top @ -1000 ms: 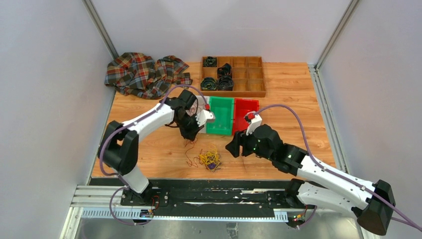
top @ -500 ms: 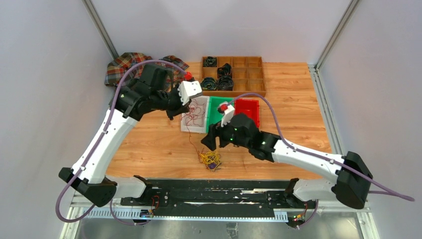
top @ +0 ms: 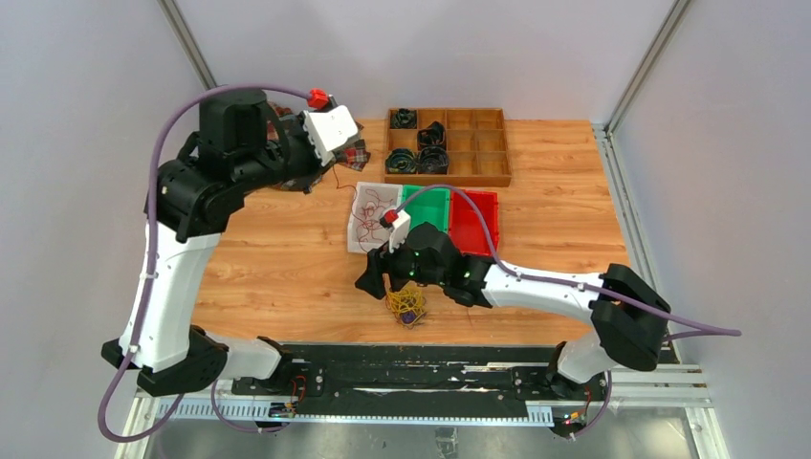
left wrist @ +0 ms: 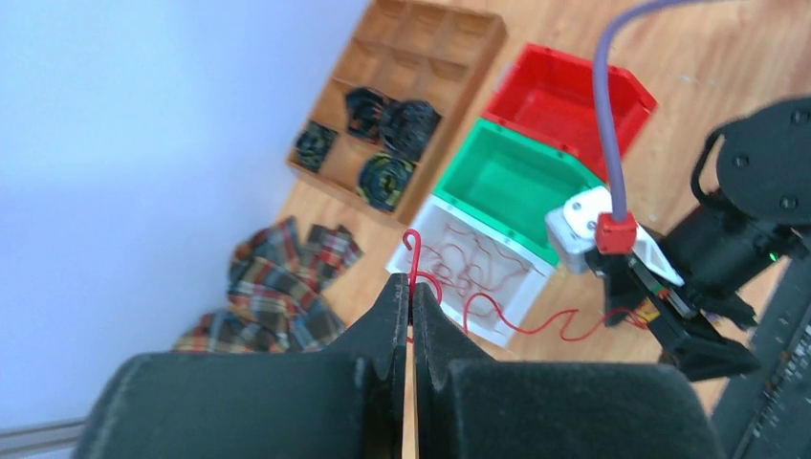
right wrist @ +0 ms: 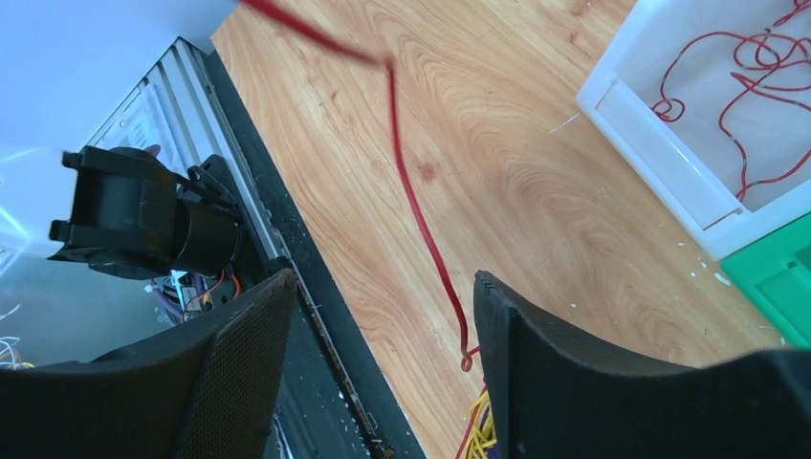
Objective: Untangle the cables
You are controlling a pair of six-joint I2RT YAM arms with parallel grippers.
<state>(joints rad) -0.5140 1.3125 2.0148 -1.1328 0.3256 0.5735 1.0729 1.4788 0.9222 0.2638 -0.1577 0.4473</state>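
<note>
My left gripper [top: 330, 172] is raised high over the table's back left and is shut on a thin red cable [left wrist: 413, 252]. The cable runs down past the white bin [left wrist: 475, 283], which holds several loose red cables. It ends at a small tangle of yellow, red and dark purple cables [top: 406, 306] near the front edge. My right gripper [top: 371, 284] hovers just left of that tangle, open and empty. In the right wrist view the slack red cable [right wrist: 421, 229] passes between its fingers [right wrist: 249, 354] without touching them, and the yellow strands [right wrist: 478, 432] lie just below.
A green bin [top: 427, 207] and a red bin [top: 475, 218] stand right of the white bin [top: 356, 239]. A wooden divided tray [top: 478, 143] with black coils stands at the back. A plaid cloth [left wrist: 277, 287] lies at the back left. A black rail [top: 402, 373] runs along the front edge.
My left arm has risen and swung back to the left, drawing the red cable up out of the tangle. My right arm has moved left over the tangle. The white bin is uncovered.
</note>
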